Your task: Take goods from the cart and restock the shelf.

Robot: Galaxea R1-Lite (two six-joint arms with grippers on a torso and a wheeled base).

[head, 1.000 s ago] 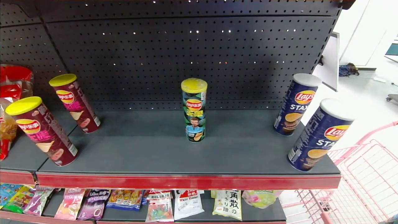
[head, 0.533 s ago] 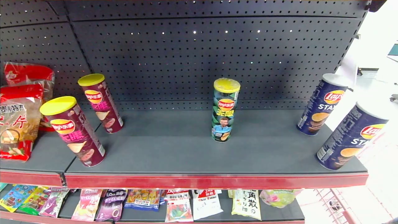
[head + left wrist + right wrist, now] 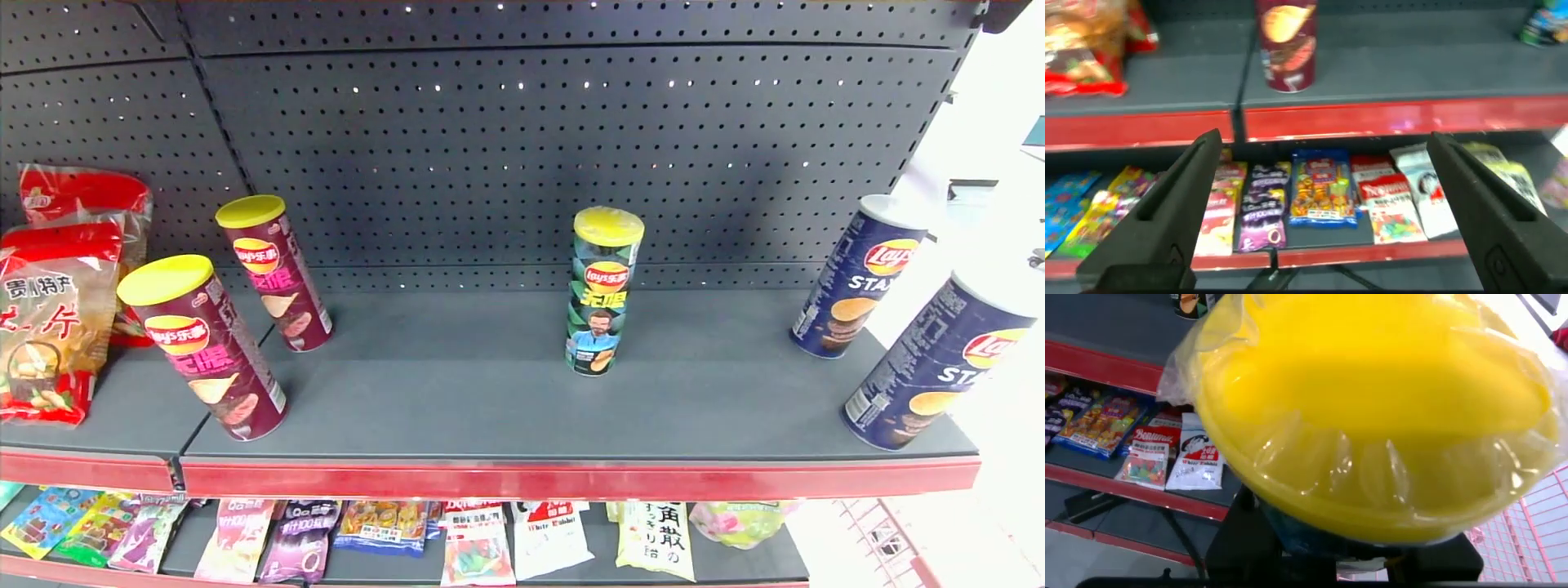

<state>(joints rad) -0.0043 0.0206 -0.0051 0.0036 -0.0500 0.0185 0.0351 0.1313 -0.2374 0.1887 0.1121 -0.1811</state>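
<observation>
head view has swung left onto the dark metal shelf (image 3: 490,392). right pincer (image 3: 1355,539) grips a yellow-lidded chip can (image 3: 1372,400) before the green standing can (image 3: 602,290); left pincer (image 3: 1323,139) gapes wide. placing seems next.

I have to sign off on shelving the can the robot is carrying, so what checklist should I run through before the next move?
1. Can in hand: ok. The yellow-lidded can is carried at the right wrist.
2. Grip firmness: cannot tell. The lid hides the contact.
3. Free spot: ok. The shelf is bare between the front maroon can and the green can.
4. Neighbours steady: ok. The green can stands upright.
5. Left gripper out of the way: ok. It is open, facing the lower shelf's snack bags.
6. Blue cans clear of the spot: ok. They stand at the shelf's right end.
</observation>
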